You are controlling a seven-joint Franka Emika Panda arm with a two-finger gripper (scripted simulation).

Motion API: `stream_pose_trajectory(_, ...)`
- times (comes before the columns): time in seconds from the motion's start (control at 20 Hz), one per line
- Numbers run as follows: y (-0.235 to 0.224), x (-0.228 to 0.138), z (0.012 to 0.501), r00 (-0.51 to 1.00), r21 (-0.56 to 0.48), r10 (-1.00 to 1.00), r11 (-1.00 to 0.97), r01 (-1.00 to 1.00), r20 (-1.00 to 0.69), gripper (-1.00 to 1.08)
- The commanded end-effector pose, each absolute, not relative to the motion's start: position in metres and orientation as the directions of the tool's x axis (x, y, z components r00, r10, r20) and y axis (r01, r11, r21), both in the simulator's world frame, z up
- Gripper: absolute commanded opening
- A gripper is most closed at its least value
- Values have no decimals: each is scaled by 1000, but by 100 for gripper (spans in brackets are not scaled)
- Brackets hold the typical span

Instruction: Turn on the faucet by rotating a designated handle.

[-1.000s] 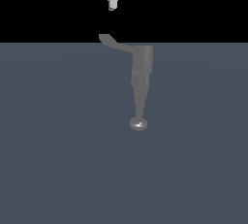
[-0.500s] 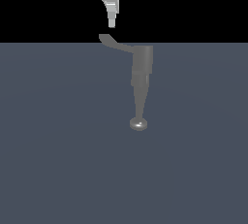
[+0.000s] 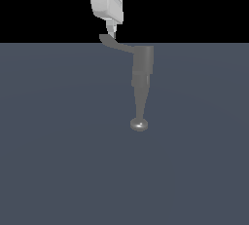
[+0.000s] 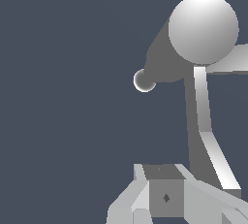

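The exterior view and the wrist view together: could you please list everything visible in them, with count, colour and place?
Dull grey metallic faucet: one, grey, standing on the surface right of the exterior view's centre, its tapering spout ending in a shiny rounded knob.
Thin, flat, curved grey handle: one, dark grey, sticking from the faucet body's top toward the exterior view's left, its tip upturned.
Flat slate-blue surface: one, dark blue-grey, filling the lower part of the exterior view under the faucet.
White robot gripper: one, white and light grey, at the top of the exterior view, fingertips just above the handle's tip; whether it is open or shut cannot be told.
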State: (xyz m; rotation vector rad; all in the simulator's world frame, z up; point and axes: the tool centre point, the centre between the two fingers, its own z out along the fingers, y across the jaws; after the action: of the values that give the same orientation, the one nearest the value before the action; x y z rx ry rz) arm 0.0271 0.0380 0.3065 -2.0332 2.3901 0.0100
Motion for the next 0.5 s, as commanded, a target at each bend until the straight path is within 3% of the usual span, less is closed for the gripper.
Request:
stream_pose_trajectory(0.0,39,30,303,-186,1,-983,186,-983,-3,-100)
stream_pose_trajectory(0.45,39,33,299,-208,0,-978,208,-978,0,-100)
